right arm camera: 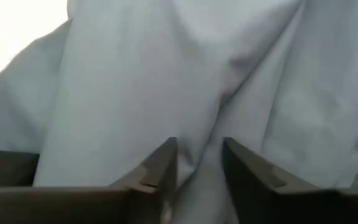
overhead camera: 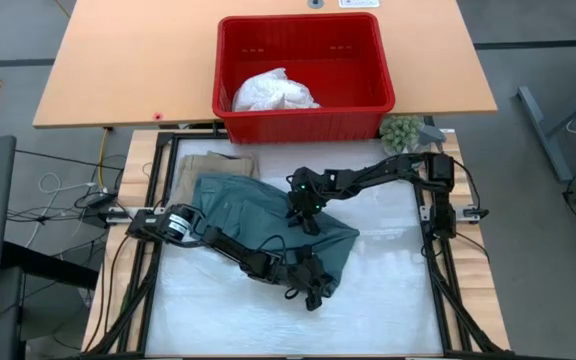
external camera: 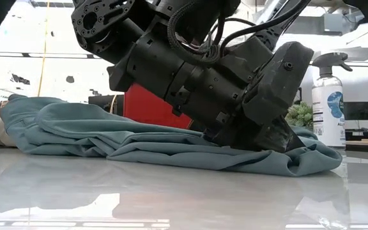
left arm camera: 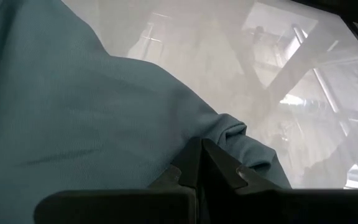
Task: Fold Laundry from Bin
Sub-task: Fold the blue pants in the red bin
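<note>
The dark teal garment [overhead camera: 258,215] lies crumpled across the middle of the white table, and its far left part overlaps a beige garment [overhead camera: 213,163]. A white garment [overhead camera: 273,92] sits inside the red bin [overhead camera: 298,122] at the far edge. My left gripper [overhead camera: 313,292] is shut at the teal garment's near right edge. My right gripper [overhead camera: 303,218] points slanting down onto the garment's middle, its fingers apart with a raised fold [right arm camera: 216,106] running between them. My left gripper is shut on the teal garment's near right edge [left arm camera: 232,134], coming slanting down from the table's left. The fingers hide how many layers lie between them. The cloth lies on the table, bunched just beyond the tips [external camera: 299,160]. My right gripper's fingertips [right arm camera: 166,155] stand on the teal cloth, slanting down from the far right, one on each side of a ridge [right arm camera: 199,165]. Whether they pinch it, I cannot tell.
A black frame rail [overhead camera: 438,280] borders the white work surface on each side. A small green plant [overhead camera: 403,130] and a spray bottle [external camera: 329,102] stand at the far right corner. Bare white surface [overhead camera: 388,310] lies near and right of the garment.
</note>
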